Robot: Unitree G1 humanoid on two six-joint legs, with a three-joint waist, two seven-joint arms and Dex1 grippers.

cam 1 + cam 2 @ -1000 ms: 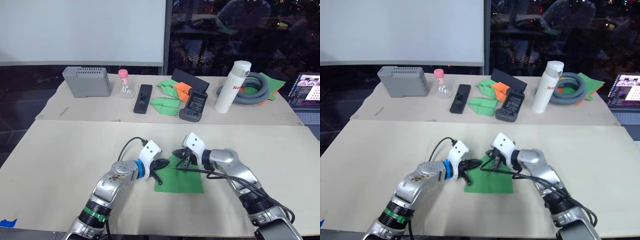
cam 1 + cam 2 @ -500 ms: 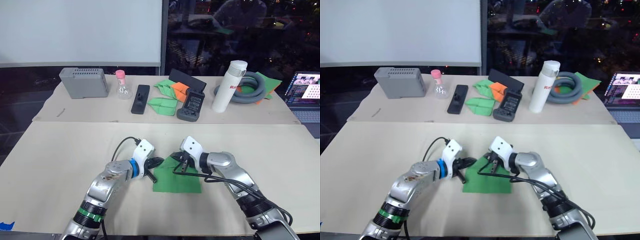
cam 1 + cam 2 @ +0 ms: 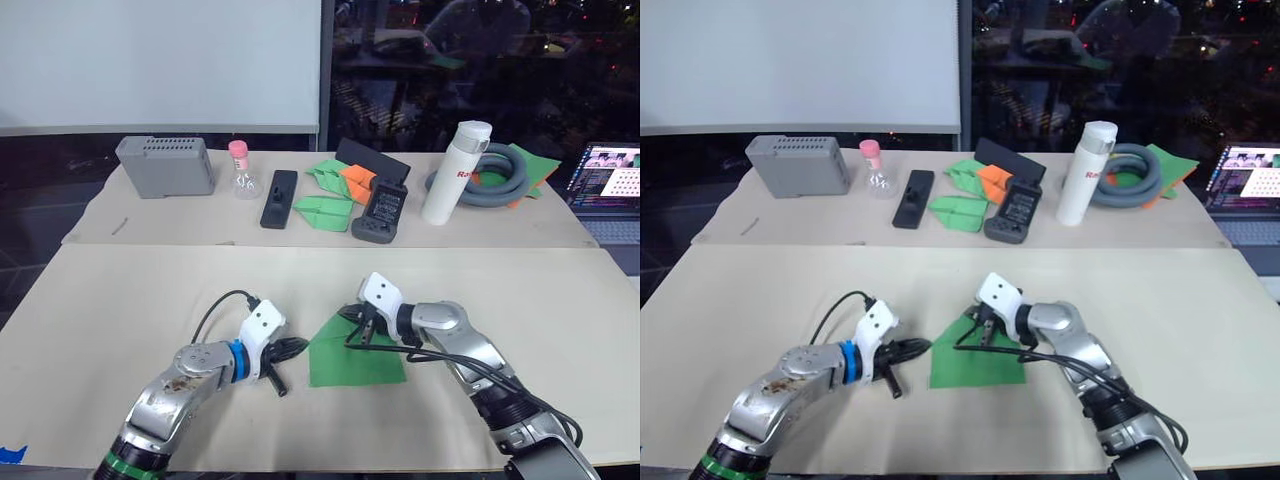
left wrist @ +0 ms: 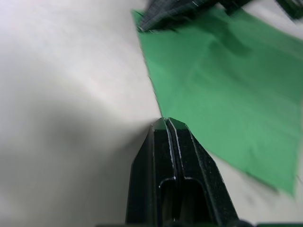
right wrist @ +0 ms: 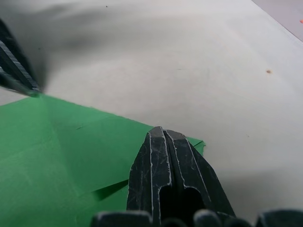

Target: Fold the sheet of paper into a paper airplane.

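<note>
- The sheet of paper [image 3: 355,358] lies on the near part of the desk [image 3: 120,300], between the two arms, with its far-left corner folded in so that edge runs on a slant up to a point.
- A crease line shows across the green surface in the right wrist view, and a small flap edge lifts slightly near the pincer tip there.
- Right pincer [image 3: 358,325] is down on the far corner of the sheet, its black fingers pressed together with no gap; whether paper is pinched between them, I cannot tell.
- Left pincer [image 3: 288,349] sits on the bare desk just beside the sheet's left edge, fingers closed tight against each other, tip just at the paper's edge and nothing held.
- In the left wrist view the other arm's dark fingers show at the sheet's far corner.
- Farther back, on the far part of the desk, folded green paper wedges [image 3: 328,208] lie with an orange paper wedge [image 3: 358,180] among them.
- Beside those: a black remote [image 3: 278,197], a dark handheld device [image 3: 383,212], and a small flask with a pink cap [image 3: 241,168].
- A grey box [image 3: 165,165] sits at the far left; a white bottle [image 3: 446,187] stands upright at the right, touching a coiled grey hose [image 3: 505,180].
- A laptop [image 3: 608,190] glows at the right edge.
</note>
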